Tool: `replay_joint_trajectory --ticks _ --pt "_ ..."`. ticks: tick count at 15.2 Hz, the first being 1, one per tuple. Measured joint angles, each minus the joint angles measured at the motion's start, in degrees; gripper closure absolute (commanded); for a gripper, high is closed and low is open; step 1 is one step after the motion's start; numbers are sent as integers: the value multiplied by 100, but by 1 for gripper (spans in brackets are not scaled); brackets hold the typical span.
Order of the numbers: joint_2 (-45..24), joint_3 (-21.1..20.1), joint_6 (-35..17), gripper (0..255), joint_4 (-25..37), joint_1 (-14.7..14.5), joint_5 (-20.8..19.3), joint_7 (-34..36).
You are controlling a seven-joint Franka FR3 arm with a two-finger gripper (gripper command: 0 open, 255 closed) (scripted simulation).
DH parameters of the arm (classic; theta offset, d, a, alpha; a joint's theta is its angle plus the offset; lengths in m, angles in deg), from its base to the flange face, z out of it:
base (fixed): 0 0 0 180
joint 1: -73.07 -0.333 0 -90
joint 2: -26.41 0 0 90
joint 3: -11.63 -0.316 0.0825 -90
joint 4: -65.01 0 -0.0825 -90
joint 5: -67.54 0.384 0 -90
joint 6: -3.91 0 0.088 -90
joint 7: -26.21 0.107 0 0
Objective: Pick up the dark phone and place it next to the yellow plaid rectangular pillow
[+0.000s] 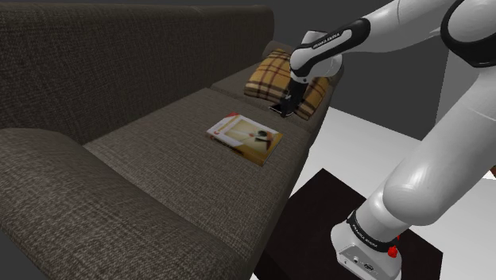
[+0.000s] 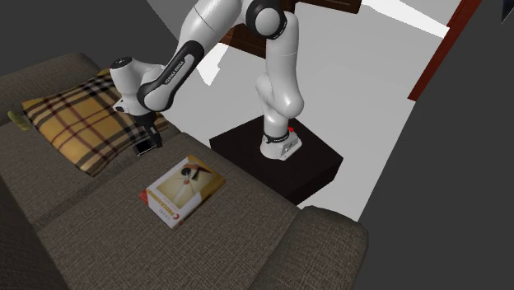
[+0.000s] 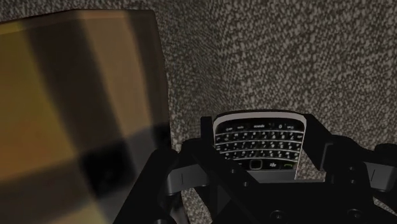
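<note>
We see claw pinching dark phone, low over sofa seat, just beside yellow plaid pillow, near seat's front edge. A book lies apart, cushion by near armrest.

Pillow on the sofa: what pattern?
The yellow plaid rectangular pillow: tan ground, dark brown crossing stripes; clearest in second exterior view.

The sofa is coarse, matt woven cloth; the pillow plaid fabric; the phone smooth and glossy; the arm shiny.
</note>
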Motion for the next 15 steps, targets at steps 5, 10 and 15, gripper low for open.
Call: replay_joint_trajectory --ticks 5,10,15 --pt "2 -10 -71 255 -30 3 4 -12" --pt "-38 9 -58 0 -37 23 8 -16" --pt "219 10 317 0 93 22 -106 69"
